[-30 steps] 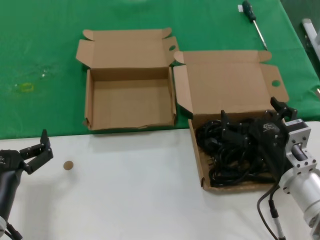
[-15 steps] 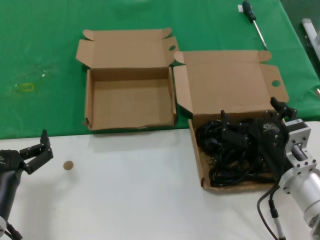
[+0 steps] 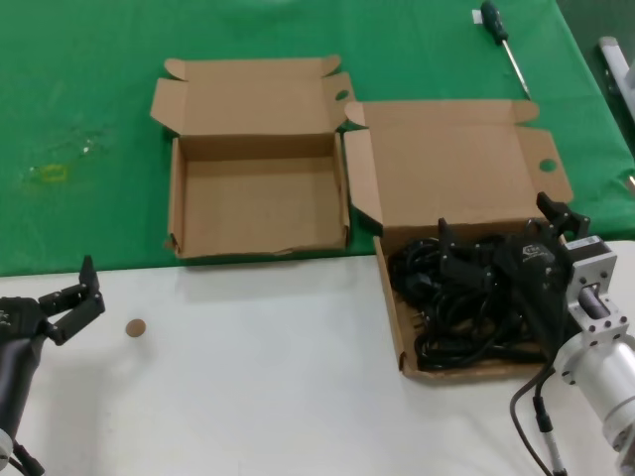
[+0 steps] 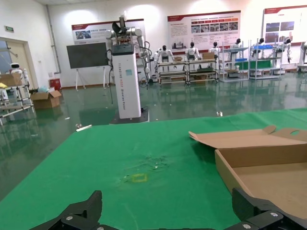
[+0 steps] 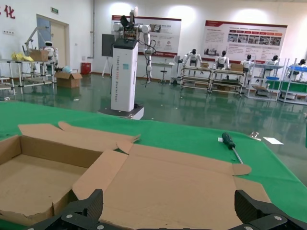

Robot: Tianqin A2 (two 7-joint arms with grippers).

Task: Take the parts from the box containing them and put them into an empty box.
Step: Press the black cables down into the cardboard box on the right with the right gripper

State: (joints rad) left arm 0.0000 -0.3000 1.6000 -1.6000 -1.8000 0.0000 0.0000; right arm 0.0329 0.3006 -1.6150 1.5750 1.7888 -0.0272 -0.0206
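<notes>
Cords [image 3: 466, 307] fill the wide box [image 3: 392, 317] under my spread right gripper [image 3: 504, 233], seemingly not yet gripping, whereas my right wrist view shows only lid, narrow box [image 5: 29, 177] and screwdriver [image 5: 232, 147]; my left gripper [image 3: 74, 297] idles open.

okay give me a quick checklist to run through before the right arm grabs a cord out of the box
1. Right gripper open: ok, fingers spread.
2. Right gripper over the cords: ok, above the pile in the wider box.
3. Cord between the fingers: cannot tell.
4. Narrower box open and empty: ok.
5. Left gripper out of the way: ok, open over the white table.
6. Screwdriver clear of the boxes: ok.
</notes>
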